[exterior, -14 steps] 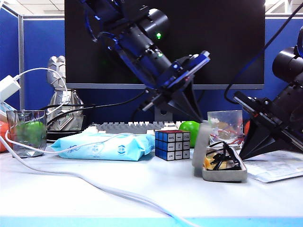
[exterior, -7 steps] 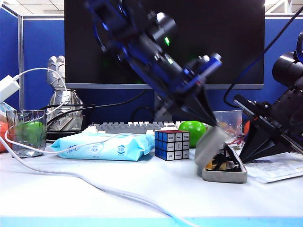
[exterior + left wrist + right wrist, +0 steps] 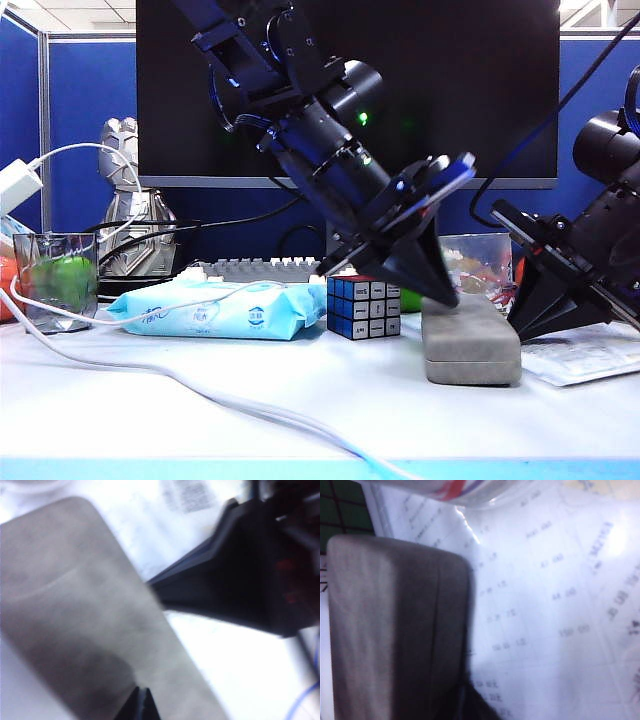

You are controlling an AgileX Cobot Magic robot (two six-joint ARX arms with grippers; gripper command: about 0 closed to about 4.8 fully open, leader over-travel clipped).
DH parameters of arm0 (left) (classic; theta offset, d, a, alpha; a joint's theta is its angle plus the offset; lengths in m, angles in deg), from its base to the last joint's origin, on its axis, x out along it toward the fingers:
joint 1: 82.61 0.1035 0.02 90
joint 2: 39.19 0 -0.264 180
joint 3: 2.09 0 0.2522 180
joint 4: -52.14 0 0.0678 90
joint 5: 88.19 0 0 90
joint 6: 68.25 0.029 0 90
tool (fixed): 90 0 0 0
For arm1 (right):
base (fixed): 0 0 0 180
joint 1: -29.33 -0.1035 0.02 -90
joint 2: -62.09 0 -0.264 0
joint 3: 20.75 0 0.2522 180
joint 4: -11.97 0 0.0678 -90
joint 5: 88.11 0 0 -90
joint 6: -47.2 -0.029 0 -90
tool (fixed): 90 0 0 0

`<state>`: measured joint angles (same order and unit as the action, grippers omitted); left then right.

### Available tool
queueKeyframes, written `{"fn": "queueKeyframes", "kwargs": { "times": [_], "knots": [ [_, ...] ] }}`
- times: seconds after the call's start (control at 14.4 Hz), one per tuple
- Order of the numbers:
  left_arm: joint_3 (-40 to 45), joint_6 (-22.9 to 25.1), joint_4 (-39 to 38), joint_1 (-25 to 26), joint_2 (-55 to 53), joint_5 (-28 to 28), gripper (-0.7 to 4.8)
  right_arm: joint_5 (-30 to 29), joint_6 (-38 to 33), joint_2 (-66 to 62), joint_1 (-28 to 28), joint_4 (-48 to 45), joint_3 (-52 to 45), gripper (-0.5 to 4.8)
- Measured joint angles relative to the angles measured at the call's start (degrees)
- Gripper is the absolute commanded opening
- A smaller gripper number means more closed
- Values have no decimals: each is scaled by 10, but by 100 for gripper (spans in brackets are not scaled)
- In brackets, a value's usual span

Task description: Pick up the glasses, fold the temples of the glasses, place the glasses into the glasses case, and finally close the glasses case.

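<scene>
Case lid now down; we judge the closing step all but complete

A second ago the glasses case (image 3: 472, 338) stood open on the tabletop (image 3: 300, 400); the left tool (image 3: 447, 296), pinched empty, now presses its grey felt lid flat, glasses unseen inside; right tool (image 3: 515, 325), also pinched empty, sits against its long side
</scene>
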<state>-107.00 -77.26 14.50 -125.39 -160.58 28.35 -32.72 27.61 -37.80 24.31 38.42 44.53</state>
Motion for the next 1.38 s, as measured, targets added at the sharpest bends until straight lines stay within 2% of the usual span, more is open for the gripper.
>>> {"fn": "queueKeyframes", "kwargs": {
  "times": [0.28, 0.55, 0.83, 0.97, 1.11, 1.32, 1.38],
  "knots": [
    [0, 0, -25, 0, 8, -10, -6, -39, 14, -14, -8, -13, 1, -6],
    [0, 17, -44, 4, 36, -69, -6, -63, 14, -17, -62, -35, 0, -6],
    [0, 35, -89, 4, 54, -101, -6, -74, 12, -2, -61, -31, 1, -6],
    [-1, 42, -90, 4, 81, -113, -6, -60, 12, 44, -57, -16, 1, -6],
    [-1, 43, -90, 4, 113, -139, -6, -20, 13, 106, -56, 12, 1, -6],
    [-2, 47, -78, 4, 177, -161, -6, 17, 31, 205, -56, 5, 2, -6],
    [-1, 68, -80, 4, 203, -163, -6, 38, 32, 255, -56, 5, 2, -6]
  ]
}}
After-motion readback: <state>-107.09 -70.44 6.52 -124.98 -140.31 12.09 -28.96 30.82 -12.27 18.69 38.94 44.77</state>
